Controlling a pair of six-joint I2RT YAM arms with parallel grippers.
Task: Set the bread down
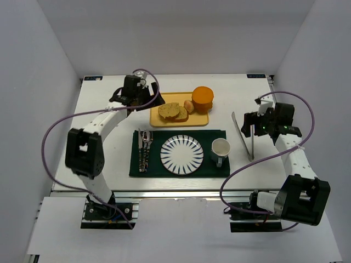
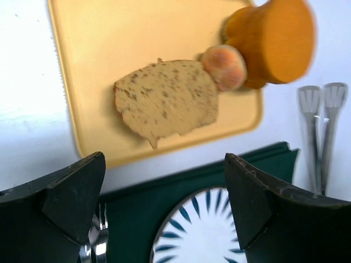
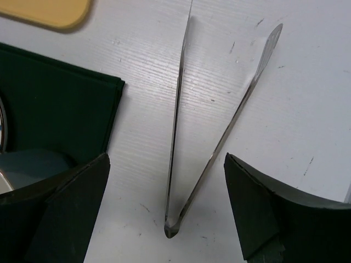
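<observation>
Two arms of mine reach out over the counter point(image 1: 98, 159), and neither holds anything. On the left, my arm rises from its base to a bent elbow, then runs up toward the far side, the wrist turned right. My left claw point(image 1: 141, 97) hangs near the far left corner of the yellow tray point(image 1: 164, 121), jaws spread wide and empty. The bread point(image 1: 169, 110) lies flat on that tray, just right of this claw and not touching it. Through the left wrist camera the bread point(image 2: 167, 98) sits ahead of the gap between my fingers point(image 2: 71, 192), with the small bun point(image 2: 224, 66) touching its edge and the orange cylinder point(image 2: 271, 41) behind the bun. Nearer to me, a striped plate point(image 1: 182, 155) rests on a green mat point(image 1: 137, 167), cutlery point(image 1: 145, 148) to its left and a mug point(image 1: 220, 149) to its right. Farther right, metal tongs point(image 1: 243, 137) lie on the bare counter. My right arm bends up from its base and my right claw point(image 1: 253, 123) hovers over the tongs point(image 3: 181, 137), jaws wide apart, gripping nothing, well away from the bread.
</observation>
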